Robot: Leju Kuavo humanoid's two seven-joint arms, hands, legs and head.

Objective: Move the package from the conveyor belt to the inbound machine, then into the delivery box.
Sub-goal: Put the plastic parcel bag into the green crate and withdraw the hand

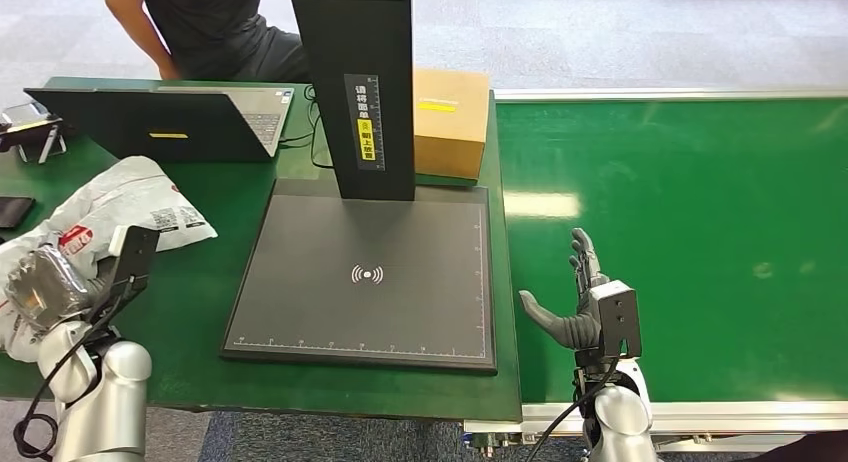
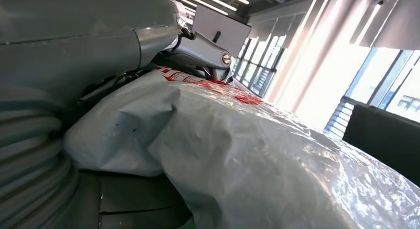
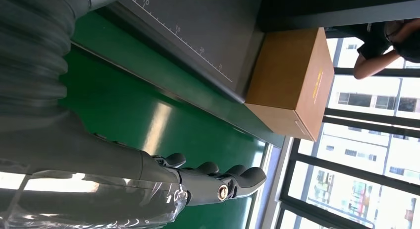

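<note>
The package (image 1: 130, 210), a crumpled white-grey plastic mailer with red print, lies on the green table left of the inbound machine. My left hand (image 1: 45, 287) grips its near end. In the left wrist view the package (image 2: 257, 154) bulges against the palm and a finger (image 2: 203, 48) lies over it. The inbound machine is a black scan plate (image 1: 365, 272) with an upright black column (image 1: 352, 82). A brown cardboard box (image 1: 450, 122) stands behind it. My right hand (image 1: 580, 302) hovers open over the green conveyor belt (image 1: 690, 232), its fingers (image 3: 213, 179) spread, the box (image 3: 292, 80) beyond them.
An open laptop (image 1: 170, 122) stands at the back left, and a person (image 1: 215, 27) sits behind it. A black phone (image 1: 12, 212) and a small stand (image 1: 30, 132) lie at the far left edge. The belt's metal rail (image 1: 700, 414) runs along the front.
</note>
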